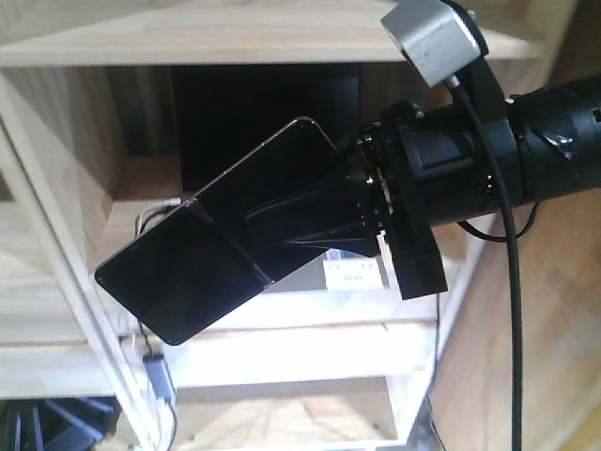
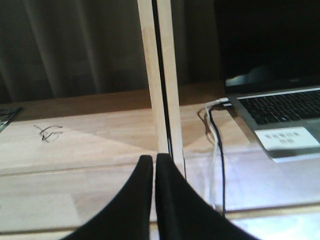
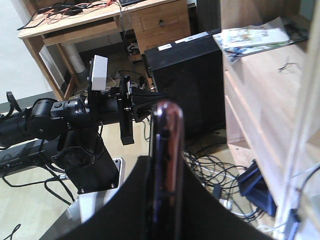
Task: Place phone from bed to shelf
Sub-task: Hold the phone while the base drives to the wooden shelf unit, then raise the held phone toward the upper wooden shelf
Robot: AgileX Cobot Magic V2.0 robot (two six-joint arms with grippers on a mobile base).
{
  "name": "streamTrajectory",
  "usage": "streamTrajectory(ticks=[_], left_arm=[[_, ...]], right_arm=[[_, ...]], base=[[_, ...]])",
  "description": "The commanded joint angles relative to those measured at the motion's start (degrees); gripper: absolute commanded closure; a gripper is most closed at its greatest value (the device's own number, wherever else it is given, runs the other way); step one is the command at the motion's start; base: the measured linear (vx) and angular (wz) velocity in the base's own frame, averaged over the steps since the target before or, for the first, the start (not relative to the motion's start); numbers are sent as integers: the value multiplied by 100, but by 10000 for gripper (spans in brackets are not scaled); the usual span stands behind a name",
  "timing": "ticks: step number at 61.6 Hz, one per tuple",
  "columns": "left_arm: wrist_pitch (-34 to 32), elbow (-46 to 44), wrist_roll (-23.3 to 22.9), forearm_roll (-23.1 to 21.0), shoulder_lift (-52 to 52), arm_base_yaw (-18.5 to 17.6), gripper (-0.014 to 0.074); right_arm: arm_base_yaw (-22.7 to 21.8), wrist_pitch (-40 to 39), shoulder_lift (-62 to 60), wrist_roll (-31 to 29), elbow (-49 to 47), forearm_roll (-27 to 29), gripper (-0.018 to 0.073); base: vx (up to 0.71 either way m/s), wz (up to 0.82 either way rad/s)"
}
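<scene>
1. Currently your right gripper (image 1: pixel 282 230) is clamped on the phone (image 1: pixel 188 254), with its black fingers pinching the slab from both faces.
2. You have the phone in the air, tilted with its free end low and to the left. It is in front of the shelf (image 1: pixel 282 28), level with the compartment that holds a laptop (image 2: pixel 280 107).
3. Your left gripper (image 2: pixel 152 161) has its fingers pressed together and points at a shelf plank, near the cables (image 2: pixel 215 150) beside the laptop.
</scene>
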Motion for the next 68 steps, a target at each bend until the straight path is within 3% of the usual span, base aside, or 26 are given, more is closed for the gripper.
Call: streamTrajectory(ticks=[1, 32, 68], left_arm=[[-413, -127, -33, -52, -62, -26, 595], [-413, -127, -33, -52, -62, -26, 595], [-413, -127, -33, -52, -62, -26, 595]], right_arm=[[-12, 367, -197, 6, -138, 541, 561], [-12, 363, -197, 6, -138, 541, 561], [-12, 367, -197, 6, -138, 541, 561]], base=[[29, 7], [22, 2], [3, 0]])
